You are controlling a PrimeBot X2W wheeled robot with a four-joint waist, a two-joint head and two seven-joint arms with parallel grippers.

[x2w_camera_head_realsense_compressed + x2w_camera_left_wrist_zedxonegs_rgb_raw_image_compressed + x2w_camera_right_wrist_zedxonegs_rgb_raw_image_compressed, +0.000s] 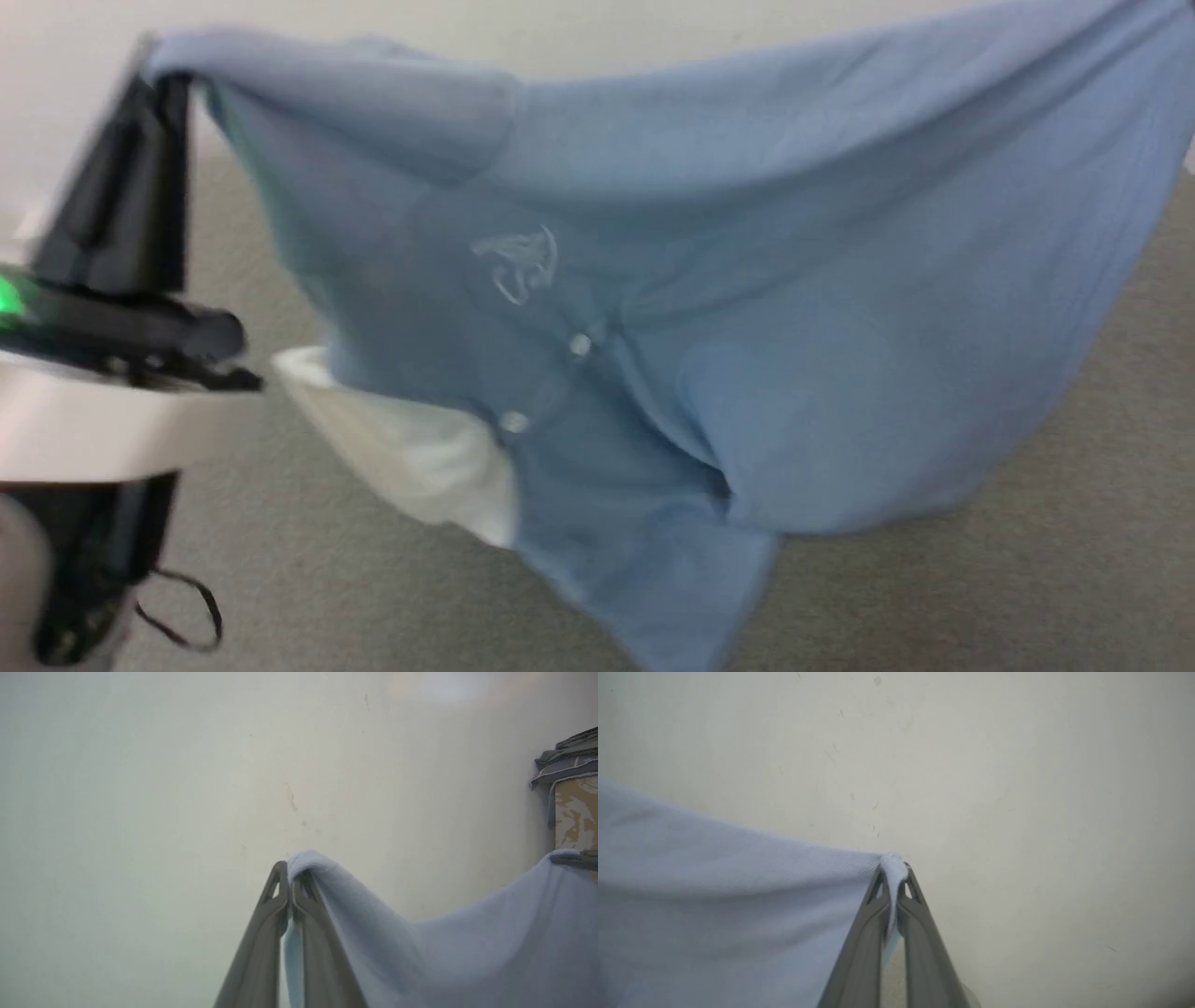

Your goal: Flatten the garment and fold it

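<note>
holding the garment aloft, spread from 10 to 2 o'clock; left gripper and right gripper each pinch a corner, fingers pressed on cloth. probably tensioned to lay flat.

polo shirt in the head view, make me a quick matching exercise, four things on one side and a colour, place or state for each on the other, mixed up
Column one
1. shirt
2. collar
3. logo
4. left gripper

Column two
a. shut on a corner of the cloth
b. white flap hanging low on the left
c. light blue, held up in the air
d. pale script on the chest

Pairs: 1-c, 2-b, 3-d, 4-a
</note>
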